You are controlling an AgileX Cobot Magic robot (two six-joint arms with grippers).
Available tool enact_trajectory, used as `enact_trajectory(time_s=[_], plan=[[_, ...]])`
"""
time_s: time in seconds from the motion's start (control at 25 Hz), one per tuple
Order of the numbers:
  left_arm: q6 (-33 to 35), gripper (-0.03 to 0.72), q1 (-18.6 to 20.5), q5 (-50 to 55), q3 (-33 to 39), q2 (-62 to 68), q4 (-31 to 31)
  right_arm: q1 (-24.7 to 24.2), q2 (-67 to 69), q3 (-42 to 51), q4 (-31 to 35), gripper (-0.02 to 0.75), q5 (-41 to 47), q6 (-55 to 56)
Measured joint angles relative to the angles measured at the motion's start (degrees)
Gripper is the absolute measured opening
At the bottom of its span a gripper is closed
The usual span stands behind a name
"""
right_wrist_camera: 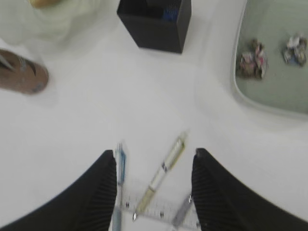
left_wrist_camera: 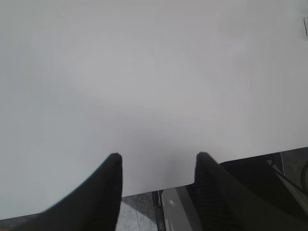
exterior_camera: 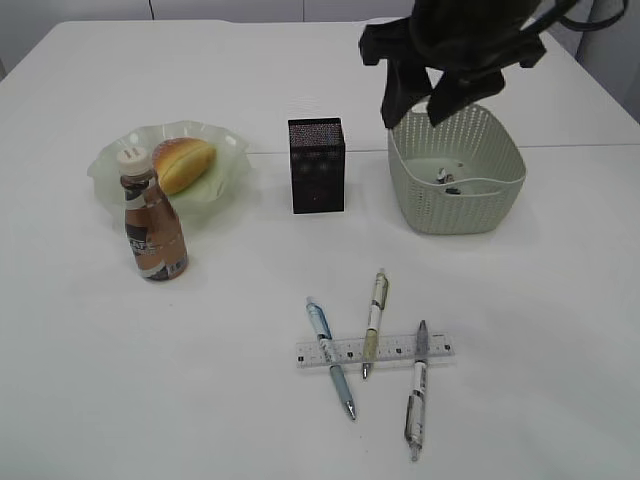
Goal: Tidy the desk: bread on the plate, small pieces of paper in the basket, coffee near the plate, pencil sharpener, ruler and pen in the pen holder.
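Note:
The bread lies on the plate, and the coffee stands upright at the plate's front edge. Two small pieces of paper lie in the basket. Three pens lie across the ruler on the desk. The pen holder stands mid-desk with something blue inside; I cannot tell if it is the pencil sharpener. My right gripper hangs open and empty above the basket's left rim. My left gripper is open over bare desk.
In the left wrist view the desk's near edge runs just under the fingertips, with floor and a metal frame below it. The right wrist view looks down on the pens and the ruler between the open fingers.

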Motion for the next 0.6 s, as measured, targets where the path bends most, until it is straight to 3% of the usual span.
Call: enact_trajectory(time_s=[0.16,0.32,0.6], plan=[[0.00,0.353,0.00,0.00,0.00,0.00,-0.11,0.00,-1.73,0.00,0.04,0.403,7.85,-0.77],[0.73,0.352,0.00,0.00,0.00,0.00,-0.30,0.00,-2.63,0.00,0.17,0.403,8.46,-2.55],[4.34,0.353,0.00,0.00,0.00,0.00,-3.71,0.00,-5.42,0.00,7.12,0.403,8.58,-8.53]])
